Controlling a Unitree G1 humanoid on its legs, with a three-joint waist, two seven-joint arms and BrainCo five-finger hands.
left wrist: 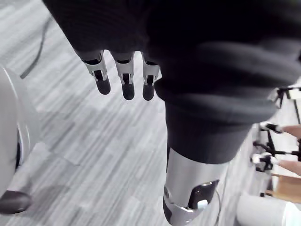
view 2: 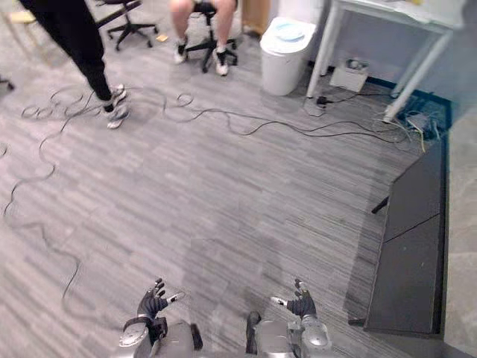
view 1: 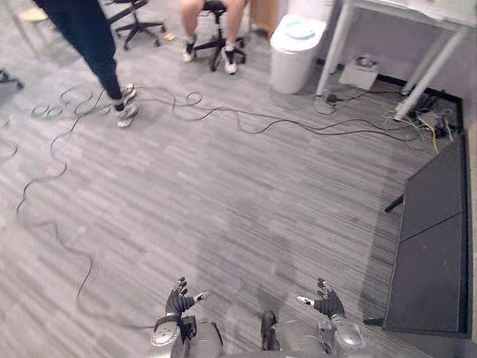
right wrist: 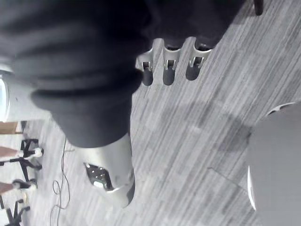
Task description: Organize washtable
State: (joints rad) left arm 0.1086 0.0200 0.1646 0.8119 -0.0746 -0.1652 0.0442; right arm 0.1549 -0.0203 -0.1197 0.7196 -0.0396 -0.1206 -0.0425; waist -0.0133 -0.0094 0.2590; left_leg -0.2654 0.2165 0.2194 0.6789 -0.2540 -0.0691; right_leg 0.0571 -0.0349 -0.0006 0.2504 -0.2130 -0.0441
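My left hand point(view 1: 179, 300) hangs low near the bottom edge of the eye views, fingers straight and empty; its wrist view shows the fingers point(left wrist: 123, 77) spread over grey floor with nothing held. My right hand point(view 1: 326, 302) sits at the same height to the right, likewise open and empty, its fingers point(right wrist: 169, 68) straight over the floor. A dark cabinet point(view 1: 432, 246) stands at the right edge of the eye views, a step away from the right hand. I see no washtable items in the hands.
Grey plank floor point(view 1: 223, 186) stretches ahead with black cables point(view 1: 246, 119) looping across it. A white toilet point(view 1: 295, 52) stands at the back beside a white desk's legs point(view 1: 335, 45). One person stands at the far left point(view 1: 89, 37); another sits on a stool point(view 1: 212, 22).
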